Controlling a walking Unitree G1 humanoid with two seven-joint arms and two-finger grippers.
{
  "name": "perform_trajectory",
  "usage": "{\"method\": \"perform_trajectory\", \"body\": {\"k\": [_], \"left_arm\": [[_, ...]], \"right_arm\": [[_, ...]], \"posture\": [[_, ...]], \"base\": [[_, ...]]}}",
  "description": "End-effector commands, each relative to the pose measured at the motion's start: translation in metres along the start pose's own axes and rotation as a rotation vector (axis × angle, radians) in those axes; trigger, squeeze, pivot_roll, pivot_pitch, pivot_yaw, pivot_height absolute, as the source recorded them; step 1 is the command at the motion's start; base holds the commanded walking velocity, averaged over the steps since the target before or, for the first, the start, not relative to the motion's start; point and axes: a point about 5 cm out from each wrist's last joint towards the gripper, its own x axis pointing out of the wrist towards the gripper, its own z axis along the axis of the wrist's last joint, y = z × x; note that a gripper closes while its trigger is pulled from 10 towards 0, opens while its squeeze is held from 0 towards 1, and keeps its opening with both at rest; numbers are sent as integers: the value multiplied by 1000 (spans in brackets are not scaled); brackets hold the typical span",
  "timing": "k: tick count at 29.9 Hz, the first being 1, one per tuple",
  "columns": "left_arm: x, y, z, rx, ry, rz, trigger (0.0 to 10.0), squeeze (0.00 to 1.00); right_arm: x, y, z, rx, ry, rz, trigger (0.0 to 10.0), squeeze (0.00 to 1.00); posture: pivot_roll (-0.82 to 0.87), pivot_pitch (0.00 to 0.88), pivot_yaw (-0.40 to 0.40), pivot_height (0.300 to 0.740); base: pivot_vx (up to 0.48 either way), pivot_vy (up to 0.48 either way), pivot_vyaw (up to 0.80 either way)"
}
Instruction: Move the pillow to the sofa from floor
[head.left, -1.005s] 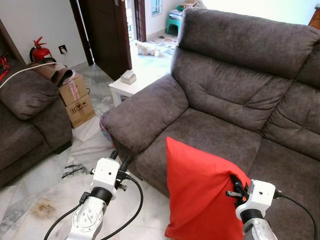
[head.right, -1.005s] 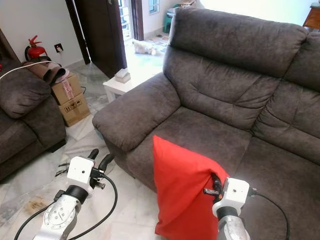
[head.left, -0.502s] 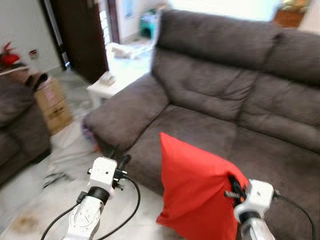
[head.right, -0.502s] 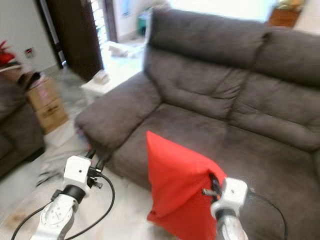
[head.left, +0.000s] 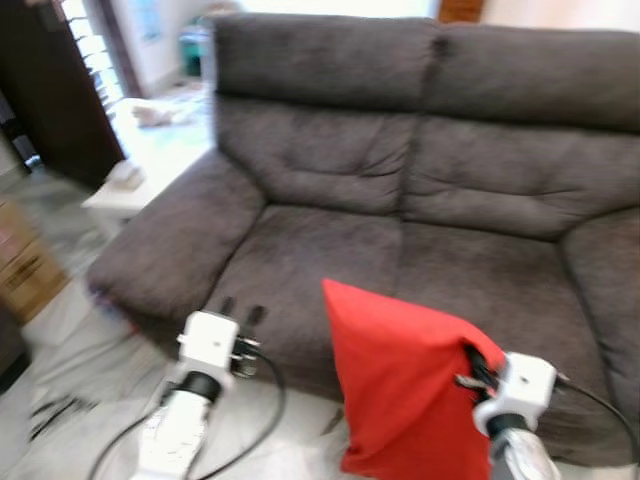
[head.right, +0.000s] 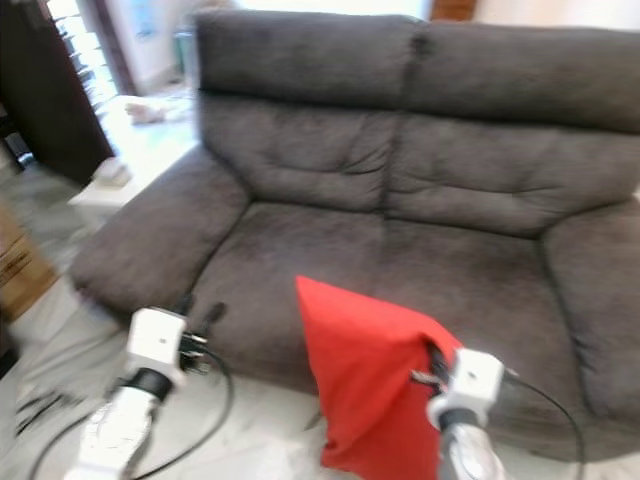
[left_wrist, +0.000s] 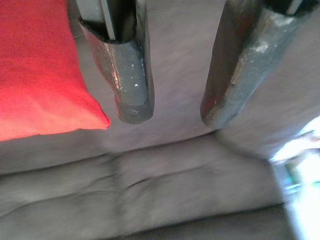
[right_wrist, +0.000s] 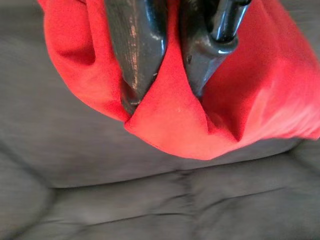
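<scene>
Soft red pillow (head.left: 405, 385), bunched in right pincer (right_wrist: 167, 97), plush grey sofa (head.left: 420, 190)

Picture blurred. We face dark grey two-seat sofa (head.right: 400, 200), backrest and both armrests in sight. Red pillow (head.right: 365, 385) hangs upright before front edge of seat, held at its upper right corner by our right gripper (head.right: 437, 368); fingers pinch fabric there. Our left gripper (head.right: 200, 312) sits near sofa's left front corner, below armrest, fingers pointing toward seat, apart from pillow; finger gap unclear. White side table (head.right: 100, 185) stands beyond left armrest. Pale tiled floor (head.right: 50, 350) lower left, black cable (head.right: 215, 410) looping over it.
</scene>
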Motion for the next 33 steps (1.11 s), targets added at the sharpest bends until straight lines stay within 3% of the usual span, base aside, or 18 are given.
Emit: {"method": "perform_trajectory", "body": {"k": [1, 7, 10, 12, 13, 15, 17, 24, 32, 33], "left_arm": [[-4, 8, -5, 4, 29, 19, 10000, 0], [-6, 6, -8, 3, 49, -51, 10000, 0], [-7, 8, -12, 5, 88, -109, 10000, 0], [-10, 15, -20, 29, 153, -188, 10000, 0], [-10, 15, -20, 29, 153, -188, 10000, 0], [-15, 23, -25, 89, 197, -254, 10000, 0], [-17, 26, -25, 90, 206, -267, 10000, 0], [-32, 38, -36, 195, 337, -496, 10000, 0], [-41, 46, -31, 234, 370, -637, 10000, 0], [-42, 47, -29, 227, 374, -657, 10000, 180]], "right_arm": [[9, 11, 24, -9, -120, 38, 10000, 0], [10, 11, 26, -15, -129, 54, 10000, 0], [11, 17, 26, -45, -121, 139, 10000, 0], [12, 29, 20, -109, -72, 263, 10000, 0], [12, 29, 20, -109, -72, 263, 10000, 0], [14, 37, 17, -235, -31, 399, 10000, 0], [14, 40, 18, -255, -22, 453, 10000, 0], [5, 54, 13, -473, 112, 877, 10000, 0], [4, 54, 18, -552, 163, 1044, 10000, 0], [5, 55, 20, -558, 163, 1060, 10000, 0]], "posture": [[97, 59, 10, 740], [97, 59, 10, 740], [94, 59, 13, 740], [95, 58, 14, 740], [95, 58, 14, 740], [98, 56, 16, 740], [101, 57, 18, 740], [108, 55, 17, 740], [125, 48, 17, 740], [130, 43, 16, 740]], "base": [[0, 0, -788], [0, 0, -788], [0, 0, 0], [0, 0, 0], [0, 0, 0], [0, 0, 0], [0, 0, 0], [0, 0, 0], [0, 0, 0], [0, 0, 0]]}}
